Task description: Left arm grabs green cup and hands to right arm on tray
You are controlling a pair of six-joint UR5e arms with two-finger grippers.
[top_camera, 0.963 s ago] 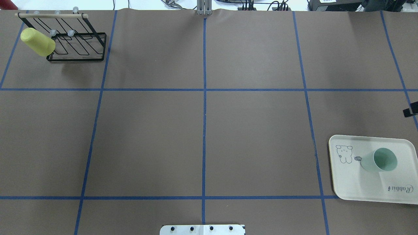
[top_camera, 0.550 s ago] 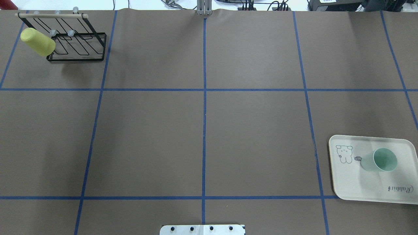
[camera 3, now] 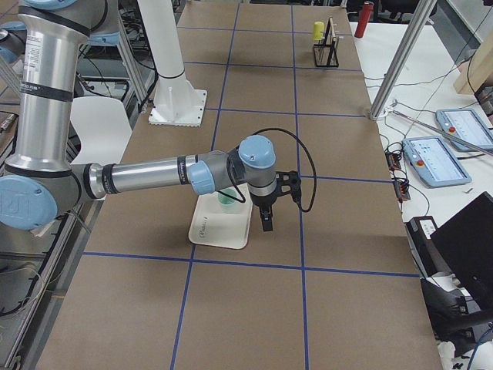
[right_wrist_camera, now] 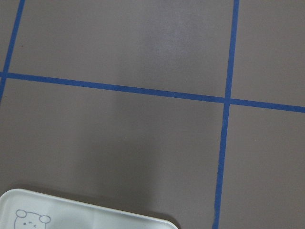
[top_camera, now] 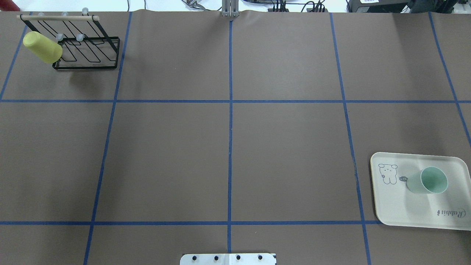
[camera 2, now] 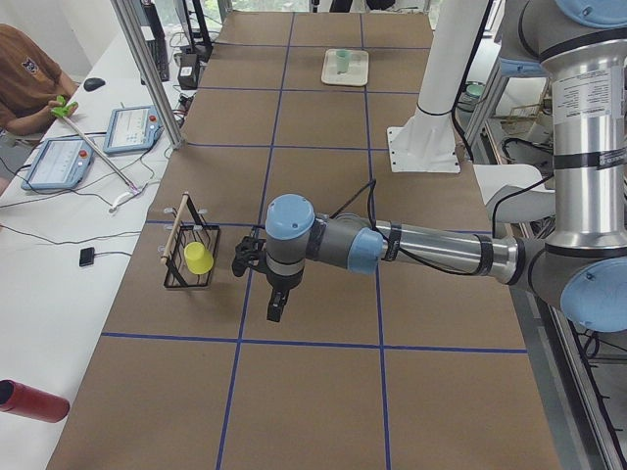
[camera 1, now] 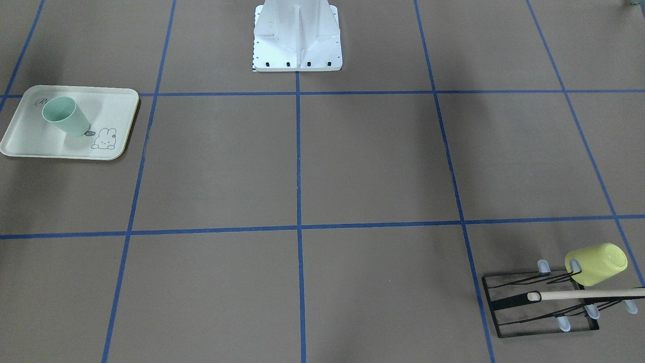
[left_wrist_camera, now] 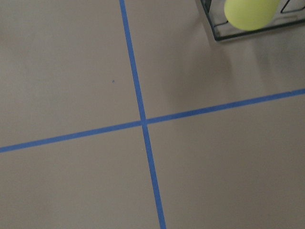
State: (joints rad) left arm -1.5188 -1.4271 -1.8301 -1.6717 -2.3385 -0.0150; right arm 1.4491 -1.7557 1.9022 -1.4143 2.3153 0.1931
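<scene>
At the table's (top_camera: 228, 147) far left, the yellow cup (top_camera: 42, 47) sits tilted on the black wire rack (top_camera: 88, 55). The left gripper (camera 2: 275, 315) hangs over bare table near the rack, and I cannot tell whether its claw is spread or pressed together. At the near right, the green cup (top_camera: 428, 180) stands upright on the tray (top_camera: 404, 209), while the right gripper (camera 3: 268, 226) hovers just beside the tray, its claw likewise impossible to judge.
</scene>
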